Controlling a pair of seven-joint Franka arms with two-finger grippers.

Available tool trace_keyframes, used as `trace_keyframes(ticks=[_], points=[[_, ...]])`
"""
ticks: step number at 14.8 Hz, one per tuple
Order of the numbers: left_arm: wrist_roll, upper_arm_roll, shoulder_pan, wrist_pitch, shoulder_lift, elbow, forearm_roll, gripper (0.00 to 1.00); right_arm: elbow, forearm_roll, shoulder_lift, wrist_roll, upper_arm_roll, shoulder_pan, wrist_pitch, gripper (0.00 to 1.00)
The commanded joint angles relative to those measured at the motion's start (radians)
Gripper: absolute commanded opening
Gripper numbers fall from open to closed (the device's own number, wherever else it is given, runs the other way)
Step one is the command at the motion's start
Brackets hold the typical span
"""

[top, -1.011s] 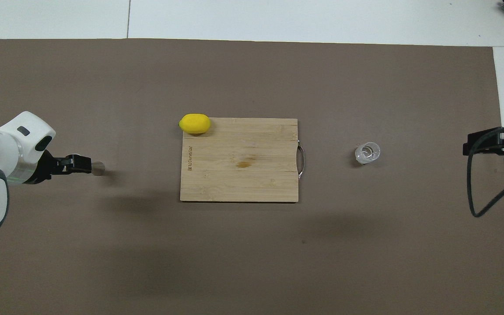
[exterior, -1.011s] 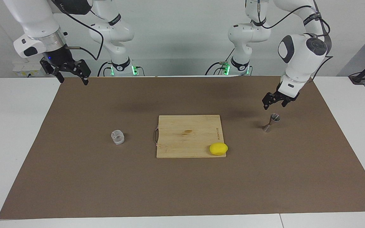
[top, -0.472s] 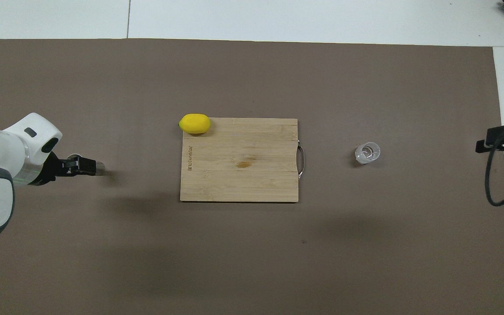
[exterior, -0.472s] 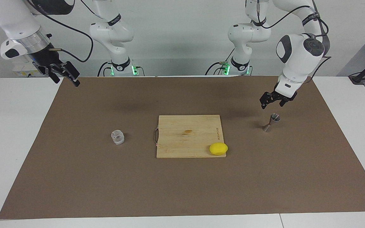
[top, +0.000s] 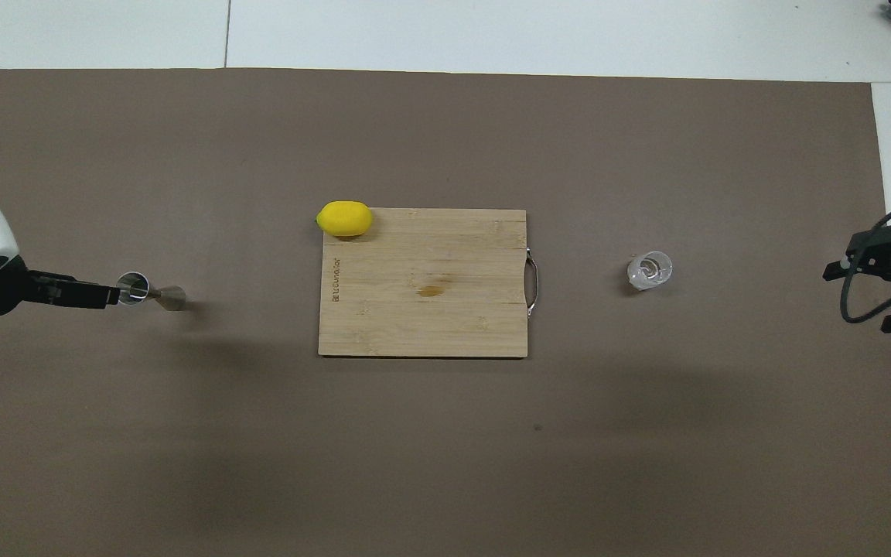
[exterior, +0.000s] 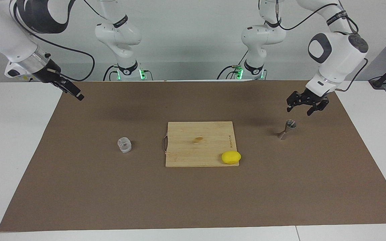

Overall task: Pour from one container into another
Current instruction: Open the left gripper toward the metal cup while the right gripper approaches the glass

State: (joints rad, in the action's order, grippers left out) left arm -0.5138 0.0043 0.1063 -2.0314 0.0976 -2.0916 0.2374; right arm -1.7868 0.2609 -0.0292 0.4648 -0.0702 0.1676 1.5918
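From across the table, left gripper point(exterior: 303, 107) hangs open just above the jigger point(exterior: 287, 129); right gripper point(exterior: 75, 94), empty, is over the mat's corner; from overhead, the glass tumbler point(top: 650, 271) stands alone between cutting board point(top: 424, 282) and right gripper point(top: 882, 290), jaws spread
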Motion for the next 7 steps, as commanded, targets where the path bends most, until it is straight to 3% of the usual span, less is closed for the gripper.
trace_keyframes(ticks=[1,7], points=[[-0.251,-0.006,0.068,0.016,-0.027,0.028,0.121,1.00,-0.002,0.122,0.061,0.165,0.010,0.036,0.019,1.00],[-0.755,-0.006,0.105,0.003,-0.088,0.012,0.404,1.00,0.003,0.293,0.187,0.395,0.012,0.046,0.154,1.00]])
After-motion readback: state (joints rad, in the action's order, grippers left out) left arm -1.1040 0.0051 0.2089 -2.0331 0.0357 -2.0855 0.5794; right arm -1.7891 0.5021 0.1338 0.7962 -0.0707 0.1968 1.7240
